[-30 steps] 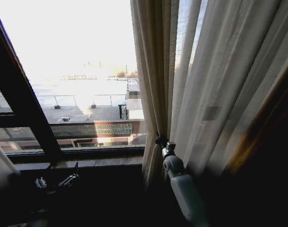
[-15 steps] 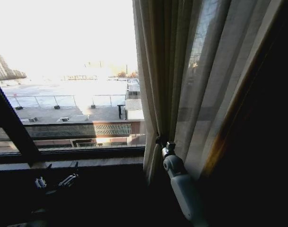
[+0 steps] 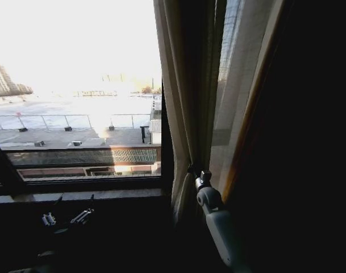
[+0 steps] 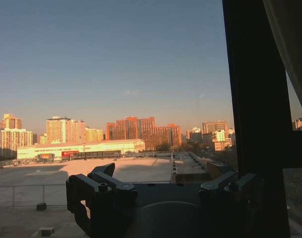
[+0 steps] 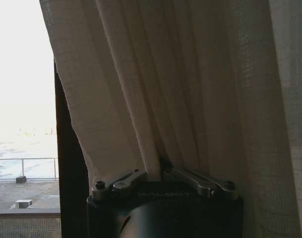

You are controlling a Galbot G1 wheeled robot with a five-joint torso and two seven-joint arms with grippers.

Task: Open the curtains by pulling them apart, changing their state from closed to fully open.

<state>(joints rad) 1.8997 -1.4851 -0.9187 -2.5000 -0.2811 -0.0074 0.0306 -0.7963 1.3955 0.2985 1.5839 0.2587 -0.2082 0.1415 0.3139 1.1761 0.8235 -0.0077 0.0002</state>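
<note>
bright window point(image 3: 76, 85), one curtain point(image 3: 187, 85) bunched in right tool's point(image 3: 191, 169) clamp, left tool point(image 3: 65, 218) spread apart

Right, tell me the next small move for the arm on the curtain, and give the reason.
Probably keep drawing the right gripper a little further to the robot's right. It is shut on a pinched bunch of the curtain, which is gathered beside the dark window frame bar, yet looser folds hang past it, so the panel looks not fully open. The left gripper sits low by the sill, holding nothing.
</note>
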